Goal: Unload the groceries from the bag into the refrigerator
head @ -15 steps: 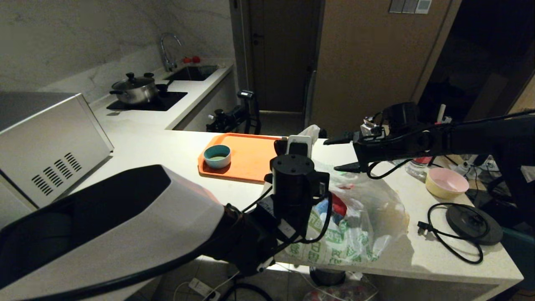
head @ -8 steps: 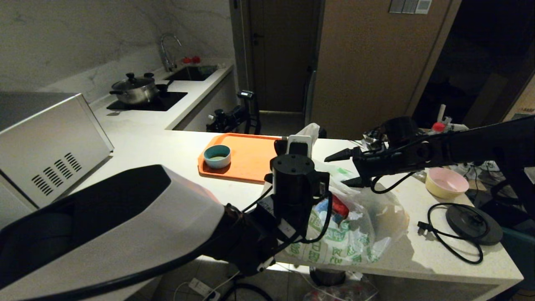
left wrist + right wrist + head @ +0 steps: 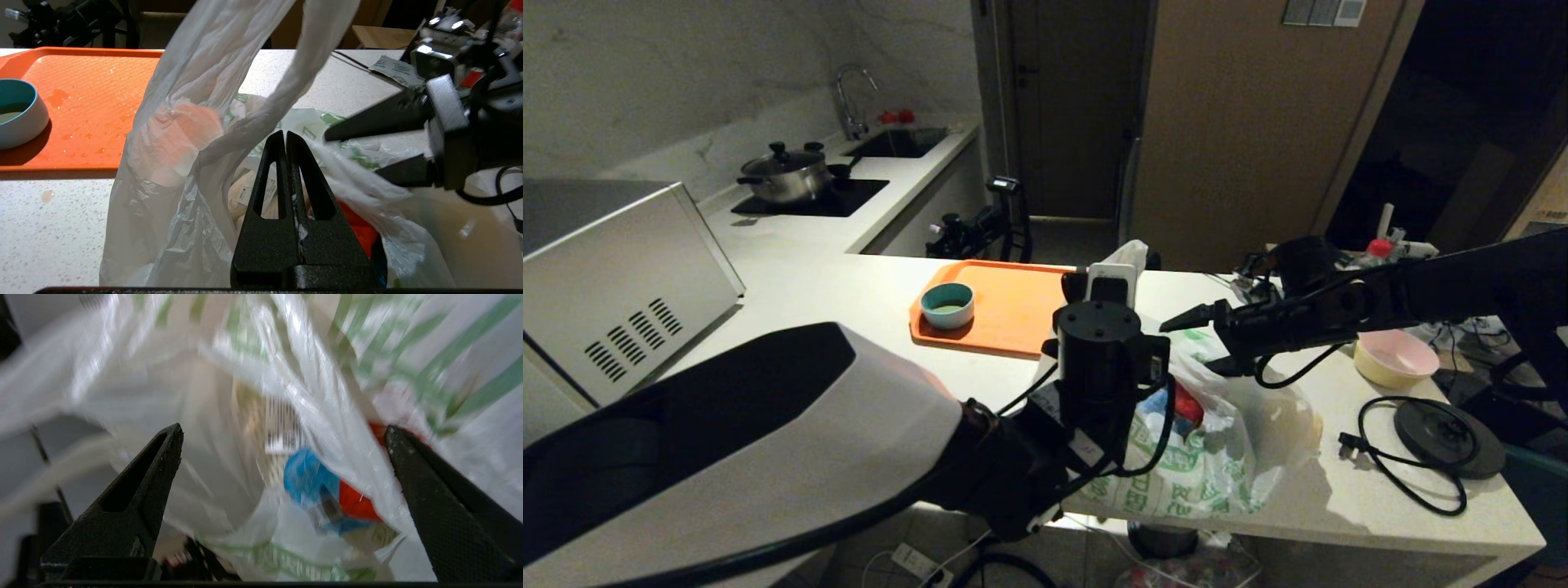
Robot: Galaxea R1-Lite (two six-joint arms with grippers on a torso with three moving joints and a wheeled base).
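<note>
— Firstly, item one: how is the bag (image 3: 1209, 441) listed?

— It is entered as a crinkly translucent white plastic bag with green print, set on the white counter (image 3: 849, 294) at its front edge, just right of the orange tray (image 3: 1013, 306). Its mouth is held up and open. One handle strip is seen rising taut from it in the left wrist view.

— And the contents?

— The groceries (image 3: 322, 490) are noted inside the bag: something blue, something red, and a pale pack with a barcode. Further detail cannot be made out through the plastic.

— How are the two grippers recorded?

— The left gripper (image 3: 286, 136) is recorded over the near side of the bag, its two black fingers pressed flat together with a shred of bag plastic pinched between them. The right gripper (image 3: 1194, 341) is recorded above the bag's mouth, reaching in from the counter's right side, its fingers spread wide with nothing between them. Through its own wrist view the bag's open mouth is framed between the two fingers.

— Other entries on the counter?

— A teal bowl (image 3: 947, 305) is listed on the tray's left part; a pink bowl (image 3: 1395, 357) near the right edge; a black round base with cord (image 3: 1450, 437) toward the front right corner; a silver box with vent slots (image 3: 621, 286) at the left edge.
</note>
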